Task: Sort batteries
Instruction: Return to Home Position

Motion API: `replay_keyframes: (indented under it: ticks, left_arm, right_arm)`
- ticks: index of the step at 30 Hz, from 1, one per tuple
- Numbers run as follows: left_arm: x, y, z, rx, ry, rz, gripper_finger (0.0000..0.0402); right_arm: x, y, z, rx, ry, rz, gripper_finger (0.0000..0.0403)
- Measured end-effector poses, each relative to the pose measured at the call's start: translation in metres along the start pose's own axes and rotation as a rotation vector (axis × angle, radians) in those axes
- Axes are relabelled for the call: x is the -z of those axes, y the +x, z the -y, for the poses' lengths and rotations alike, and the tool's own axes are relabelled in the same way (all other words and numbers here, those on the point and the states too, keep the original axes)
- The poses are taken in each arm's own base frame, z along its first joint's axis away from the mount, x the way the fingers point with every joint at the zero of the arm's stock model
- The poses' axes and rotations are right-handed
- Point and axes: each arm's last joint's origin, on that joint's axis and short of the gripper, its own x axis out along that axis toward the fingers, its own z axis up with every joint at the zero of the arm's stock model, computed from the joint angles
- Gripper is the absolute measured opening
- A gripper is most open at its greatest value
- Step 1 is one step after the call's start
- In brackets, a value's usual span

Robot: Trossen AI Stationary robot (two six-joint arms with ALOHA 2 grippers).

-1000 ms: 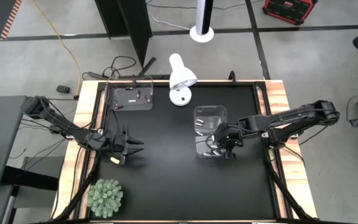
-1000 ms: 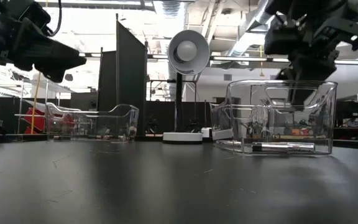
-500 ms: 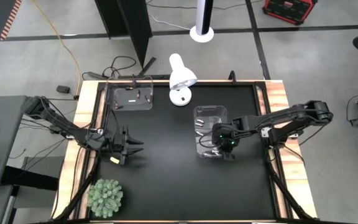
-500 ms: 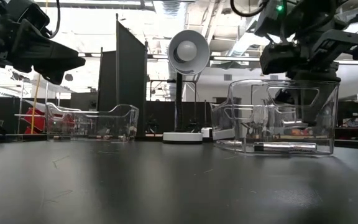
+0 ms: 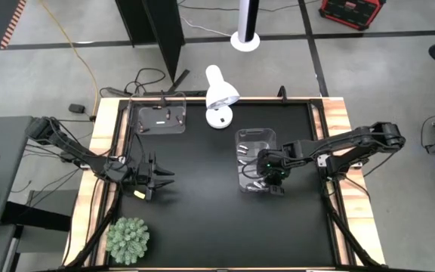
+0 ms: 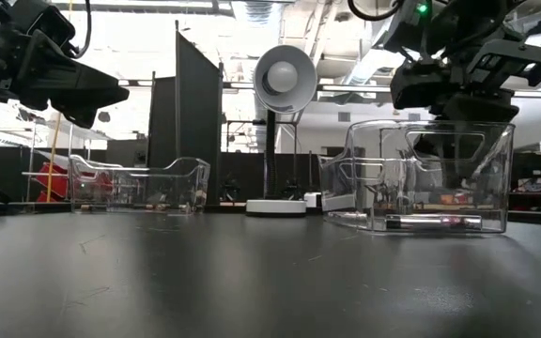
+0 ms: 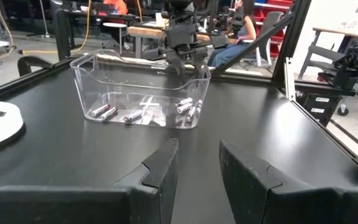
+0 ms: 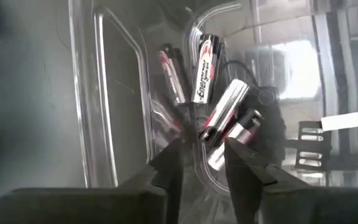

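Note:
A clear bin (image 5: 255, 151) near the table's middle holds several batteries (image 8: 205, 74), some dark with red marks, others silver (image 8: 225, 112); they lie on its floor. My right gripper (image 8: 204, 163) reaches down into this bin's near part, open, its fingers on either side of one end of a silver battery (image 8: 215, 155). In the low view my right gripper (image 6: 458, 155) stands below the bin's rim. My left gripper (image 5: 165, 178) waits open above the table's left side. A second clear bin (image 5: 159, 119) at the far left holds a few batteries. My right gripper comes into the bin from above, pointing down, with one finger (image 8: 169, 165) on each side of the silver battery's end (image 8: 215, 155). Whether the fingers touch the battery I cannot tell. The battery lies on the bin's floor among the others.
A white desk lamp (image 5: 219, 94) stands at the far edge between the bins. A green pot plant (image 5: 128, 239) sits at the near left corner. Black table top (image 5: 202, 204) lies bare between the arms. People and workbenches show in the room behind.
My right gripper has gone down from above the bin's rim into the bin and shifted a little toward the table's left. The left arm has kept still.

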Motion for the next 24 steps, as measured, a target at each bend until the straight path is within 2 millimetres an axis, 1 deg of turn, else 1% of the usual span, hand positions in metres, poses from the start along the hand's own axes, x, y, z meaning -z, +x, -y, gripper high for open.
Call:
replay_keyframes:
  ticks: [5, 8, 10, 12, 14, 18, 19, 22, 24]
  left_arm:
    - [0.000, 0.000, 0.000, 0.000, 0.000, 0.000, 0.0111]
    - [0.000, 0.000, 0.000, -0.001, 0.014, 0.000, 0.0111]
    - [-0.001, 0.000, 0.000, -0.001, 0.026, 0.005, 0.0111]
    - [-0.004, 0.001, 0.001, 0.000, 0.045, 0.010, 0.0110]
    - [-0.005, 0.001, 0.001, -0.001, 0.073, 0.012, 0.0104]
    - [-0.008, 0.000, 0.001, 0.000, 0.105, 0.025, 0.0068]
    - [-0.007, -0.001, 0.001, 0.000, 0.108, 0.020, 0.0055]
    - [-0.006, -0.004, -0.001, -0.002, 0.124, -0.010, 0.0013]
    - [-0.006, -0.006, -0.003, -0.003, 0.125, -0.018, 0.0006]
  right_arm:
    - [-0.002, 0.000, 0.000, 0.008, -0.017, 0.022, 0.0158]
    - [-0.005, -0.003, 0.000, 0.063, -0.050, 0.054, 0.0166]
    - [-0.009, -0.009, -0.001, 0.115, -0.074, 0.094, 0.0164]
    - [-0.010, -0.015, -0.003, 0.156, -0.111, 0.136, 0.0150]
    - [-0.013, -0.022, -0.008, 0.170, -0.164, 0.205, 0.0121]
    - [-0.014, -0.042, -0.021, 0.195, -0.278, 0.377, 0.0027]
    - [-0.012, -0.047, -0.024, 0.200, -0.304, 0.422, 0.0014]
    - [-0.006, -0.059, -0.031, 0.231, -0.342, 0.553, 0.0009]
    - [0.002, -0.063, -0.034, 0.237, -0.371, 0.633, 0.0004]
